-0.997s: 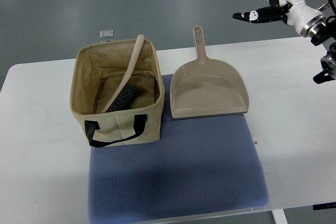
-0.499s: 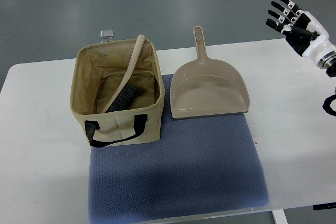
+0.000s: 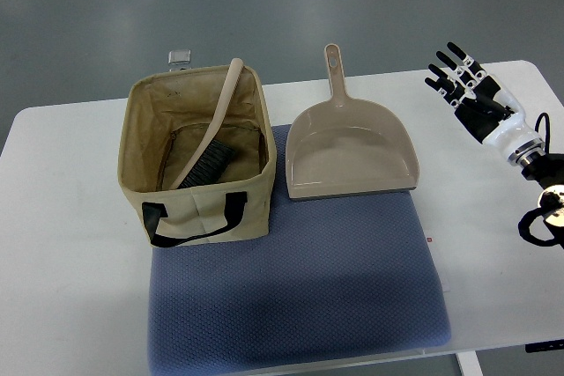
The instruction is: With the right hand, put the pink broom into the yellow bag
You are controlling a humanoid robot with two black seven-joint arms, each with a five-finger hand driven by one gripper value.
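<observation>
Broom (image 3: pixel 210 143): inside the bag (image 3: pixel 198 217), bristles on the bottom, handle leaning on the back rim. Bag: on the blue mat's (image 3: pixel 300 292) left rear corner. Dustpan (image 3: pixel 350 151): just right of the bag, partly on the mat. Right hand (image 3: pixel 471 94): over the table's (image 3: pixel 70 235) right edge, fingers spread, holding nothing.

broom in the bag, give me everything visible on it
The broom is a small hand brush with a pale beige-pink handle, plastic by the look, and a dark bristle head. It stands tilted inside the bag: the head sits low on the bag floor toward the front, and the handle slants up and back, its rounded tip leaning on the rear rim and poking just above it. Only the bag touches it. The right hand is far off to the right, holding nothing.
</observation>
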